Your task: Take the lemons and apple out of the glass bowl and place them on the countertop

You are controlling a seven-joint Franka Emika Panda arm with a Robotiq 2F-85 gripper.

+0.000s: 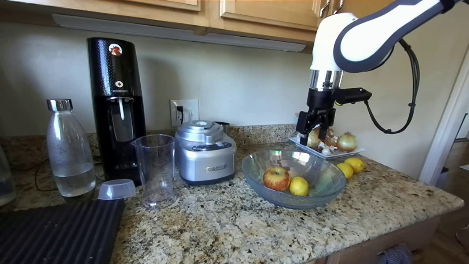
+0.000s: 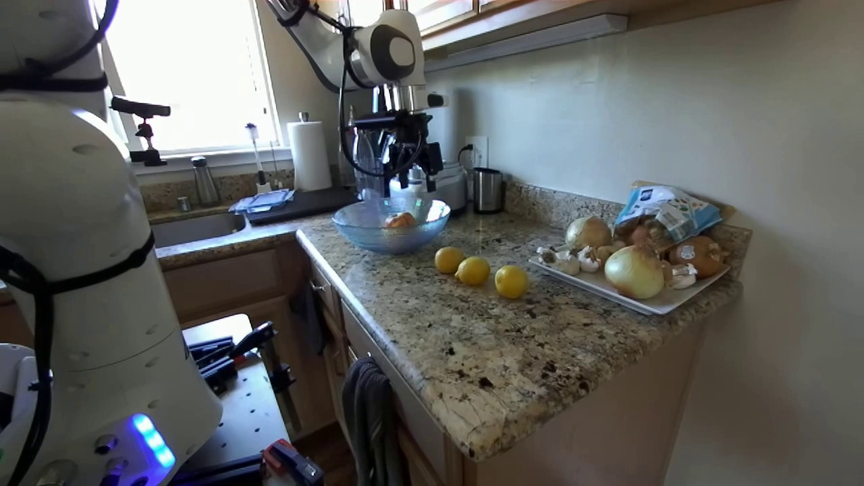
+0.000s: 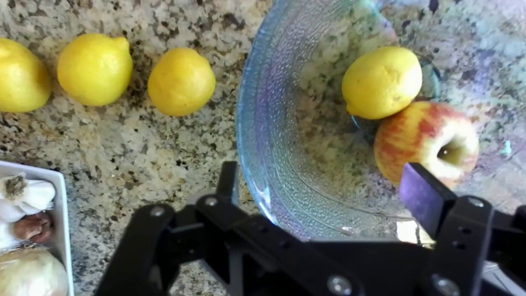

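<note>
The polished granite countertop (image 2: 472,351), speckled brown, beige and black, is where the fruit must end up. On it stands the wide, shallow, clear blue-grey glass bowl (image 1: 324,179), upright. The black two-fingered gripper (image 1: 313,139) hangs above the bowl, near its rim, spread wide with nothing between its fingers; in the wrist view one finger shows outside the rim and the other over the bowl's inside. The round red-and-yellow apple (image 1: 276,178) rests low in the bowl. A bright yellow oval lemon (image 3: 382,82) lies in the bowl too, seemingly touching the apple. Three more yellow lemons (image 2: 472,271) lie in a row outside the bowl, the nearest close to the rim but apart from it.

I judge the job past halfway, with the approach to another pick in hand; which fruit is meant I cannot tell. The next move probably calls for bringing the gripper further inward over the bowl, setting its fingers astride one fruit and lowering them clear of the glass.
</note>
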